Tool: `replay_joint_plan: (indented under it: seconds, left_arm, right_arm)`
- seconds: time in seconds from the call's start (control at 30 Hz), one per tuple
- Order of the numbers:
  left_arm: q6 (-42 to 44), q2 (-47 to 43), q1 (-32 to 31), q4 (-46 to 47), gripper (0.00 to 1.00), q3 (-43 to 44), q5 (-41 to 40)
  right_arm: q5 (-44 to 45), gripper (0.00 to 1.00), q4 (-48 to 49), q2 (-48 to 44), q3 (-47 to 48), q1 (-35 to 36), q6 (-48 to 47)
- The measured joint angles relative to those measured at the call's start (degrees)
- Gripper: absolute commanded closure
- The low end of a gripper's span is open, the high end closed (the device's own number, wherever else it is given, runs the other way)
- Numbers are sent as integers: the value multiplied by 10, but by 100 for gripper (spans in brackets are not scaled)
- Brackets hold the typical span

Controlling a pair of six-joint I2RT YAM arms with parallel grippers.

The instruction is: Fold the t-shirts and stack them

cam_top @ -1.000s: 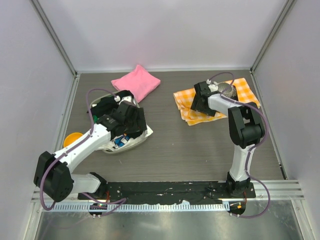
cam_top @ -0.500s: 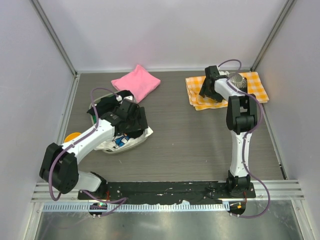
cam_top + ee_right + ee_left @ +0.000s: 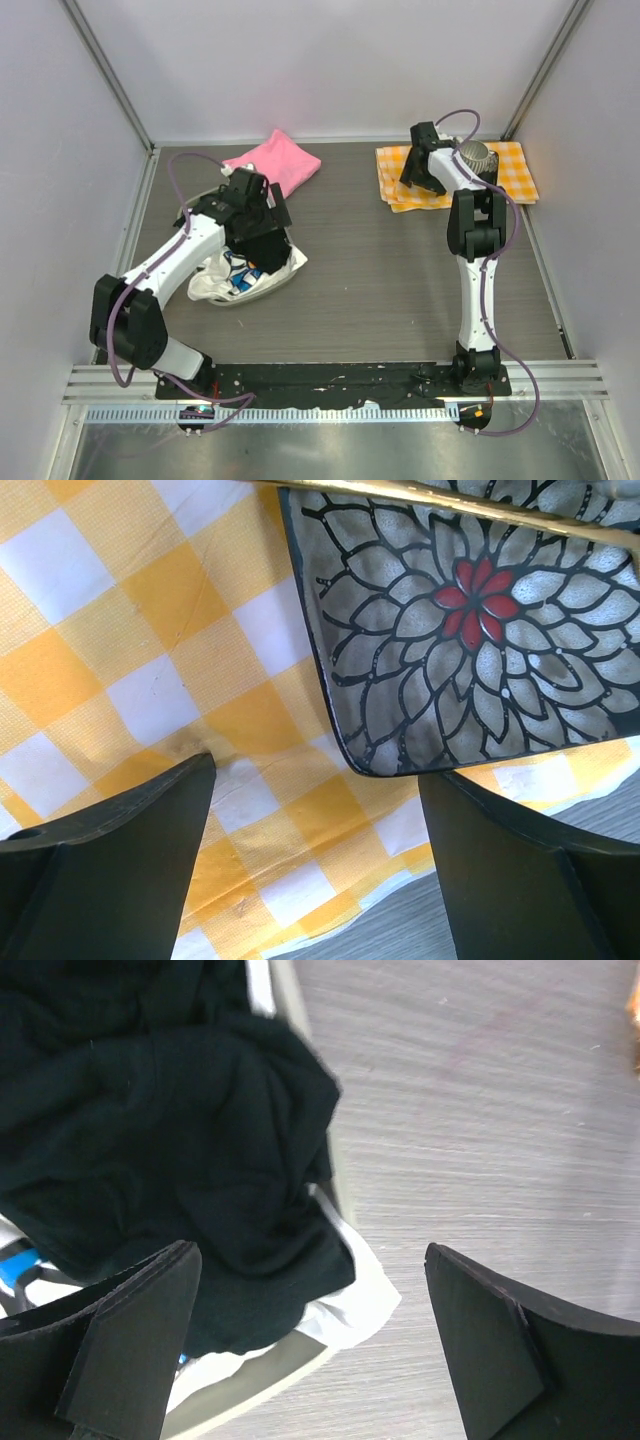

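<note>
Evidently we are at pick-up: our left gripper hangs, jaws spread wide and empty, over the black t-shirt heaped in the white basket; next we must descend and pinch an edge. The pink t-shirt lies folded beyond. Our right gripper gapes empty over the checked cloth.

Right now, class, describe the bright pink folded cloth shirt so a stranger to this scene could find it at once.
On the dark wood-grain table, look to the far edge, left of centre. The bright pink folded cloth shirt lies there, just beyond the rumpled heap of black and white clothes. It alone is plain pink; the orange-and-white checked cloth lies far right.
</note>
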Motion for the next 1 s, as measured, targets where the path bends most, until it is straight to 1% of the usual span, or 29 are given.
replay_joint_plan:
  seconds: [0.13,0.23,0.27,0.37,0.4,0.53,0.6,0.67,0.73,0.87,0.97,1.0]
  left_arm:
    - [16,-4,2,-51,0,104,-7]
    - [35,-18,2,-89,0,174,-24]
    - [46,-26,2,-111,0,198,-36]
    - [63,-48,10,-157,0,231,-63]
    - [68,-56,19,-171,0,234,-69]
    - [78,-69,73,-209,0,214,-82]
    - [77,-74,113,-217,0,186,-83]
    - [73,-82,156,-217,0,156,-75]
    - [64,-94,207,-217,0,123,-55]
    - [55,-108,322,-216,0,90,3]
    - [49,-110,381,-212,0,76,43]
    - [48,-110,389,-212,0,73,51]
  right_arm:
    - [18,9,4,-19,-17,15,-10]
    - [31,7,1,-57,-26,41,-22]
    - [33,7,1,-74,-31,55,-26]
    - [18,4,7,-136,-57,118,-36]
    - [10,3,9,-163,-71,155,-38]
    - [-27,2,42,-240,-135,299,-41]
    - [-52,2,49,-258,-153,373,-41]
    - [-75,2,55,-258,-153,423,-41]
    - [-86,3,49,-250,-143,455,-42]
    - [-92,3,49,-192,-71,488,-47]
    - [-95,3,50,-145,-19,496,-51]
    - [-98,3,50,-132,-7,497,-51]
